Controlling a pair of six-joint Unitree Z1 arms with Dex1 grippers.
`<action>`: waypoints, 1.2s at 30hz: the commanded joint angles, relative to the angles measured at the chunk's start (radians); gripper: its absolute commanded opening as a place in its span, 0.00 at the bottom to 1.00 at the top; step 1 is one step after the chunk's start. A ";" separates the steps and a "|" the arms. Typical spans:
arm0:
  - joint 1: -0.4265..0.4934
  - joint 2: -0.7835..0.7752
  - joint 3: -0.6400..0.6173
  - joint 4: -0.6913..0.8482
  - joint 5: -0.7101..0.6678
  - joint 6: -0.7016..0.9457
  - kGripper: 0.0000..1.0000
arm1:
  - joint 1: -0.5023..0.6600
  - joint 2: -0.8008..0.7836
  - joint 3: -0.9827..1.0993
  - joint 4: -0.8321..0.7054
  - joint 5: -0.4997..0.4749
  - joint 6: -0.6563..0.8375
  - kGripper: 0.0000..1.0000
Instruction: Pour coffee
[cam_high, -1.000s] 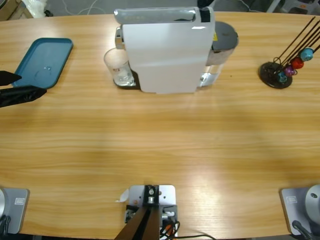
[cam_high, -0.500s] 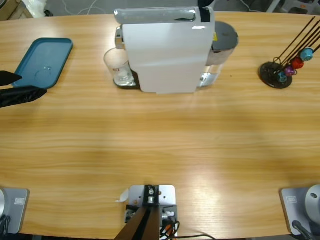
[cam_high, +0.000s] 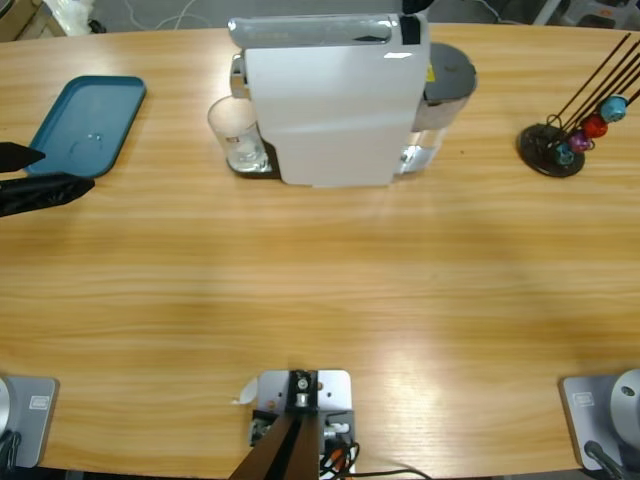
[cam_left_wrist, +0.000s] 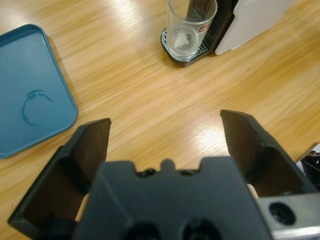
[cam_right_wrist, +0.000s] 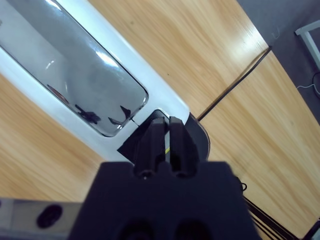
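Overhead, the high view showed a white coffee machine (cam_high: 335, 100) at the far middle of the bench (cam_high: 320, 290), with a clear glass (cam_high: 233, 135) on its drip tray, a teal tray (cam_high: 85, 122) well to one side, and the left hand (cam_high: 35, 175) just entering at the picture's edge beside that tray. No coffee was visible in the glass, so the brewing step appeared to be in hand. The left wrist view added what the high view hid: the left hand (cam_left_wrist: 165, 135) stood wide apart, holding nothing and aimed at the glass (cam_left_wrist: 190, 27), which looked empty. The right wrist view alone showed the right hand (cam_right_wrist: 165, 132) closed, gripping nothing, at the machine's glossy top (cam_right_wrist: 75, 75). The next move probably called for pressing the brew control.
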 joint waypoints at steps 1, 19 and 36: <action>-0.012 -0.014 0.036 -0.011 -0.019 0.010 0.95 | -0.010 -0.042 0.040 0.017 -0.025 -0.015 0.00; -0.012 -0.014 0.036 -0.011 -0.019 0.010 0.95 | 0.046 0.006 0.031 0.019 -0.011 -0.010 0.00; -0.012 -0.017 0.036 -0.011 -0.021 0.011 0.95 | 0.034 0.011 0.067 -0.001 -0.011 -0.010 0.00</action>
